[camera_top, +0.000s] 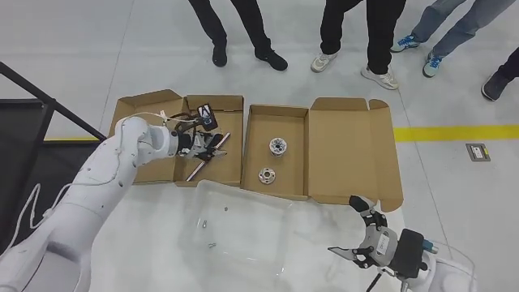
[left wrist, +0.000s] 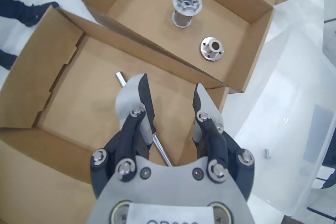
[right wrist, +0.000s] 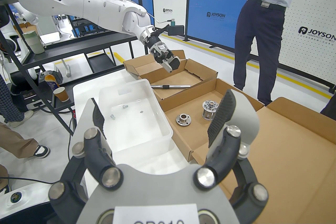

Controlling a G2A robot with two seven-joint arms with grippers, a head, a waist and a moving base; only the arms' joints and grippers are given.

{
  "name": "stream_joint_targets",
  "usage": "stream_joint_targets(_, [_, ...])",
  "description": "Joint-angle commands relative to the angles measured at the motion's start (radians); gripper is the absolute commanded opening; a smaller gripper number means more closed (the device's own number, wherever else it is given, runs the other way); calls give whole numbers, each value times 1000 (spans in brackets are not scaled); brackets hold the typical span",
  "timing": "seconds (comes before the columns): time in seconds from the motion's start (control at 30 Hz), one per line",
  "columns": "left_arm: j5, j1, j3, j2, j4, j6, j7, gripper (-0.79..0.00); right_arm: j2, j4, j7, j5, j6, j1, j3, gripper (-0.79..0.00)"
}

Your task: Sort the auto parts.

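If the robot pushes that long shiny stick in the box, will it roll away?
Probably it would roll sideways: the rod looks round and smooth, lying flat in the box. The box walls should stop it. It looks like metal, so likely stiff, and maybe slippery to pinch.

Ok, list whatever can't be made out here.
Rod: left wrist view, midsection hidden behind the left tool.
Small parts in the clear bin: top view, too small to identify.
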Motion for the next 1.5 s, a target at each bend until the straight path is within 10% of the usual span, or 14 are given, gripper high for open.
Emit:
stream_joint_targets(0.0, [47,54,-24,51,-178,0,-29,-366,0,0,0,0,0,0,0,0])
stream_joint_targets(0.37, [51,322,-93,312,-868,0,-319,0,0,0,0,0,0,0,0,0])
stream_joint_targets(1.0, [107,349,-45,298,-846,24,-491,-114,0,0,0,0,0,0,0,0])
stream_joint_targets(1.47, [30,317,25,294,-816,31,-661,0,0,0,0,0,0,0,0,0])
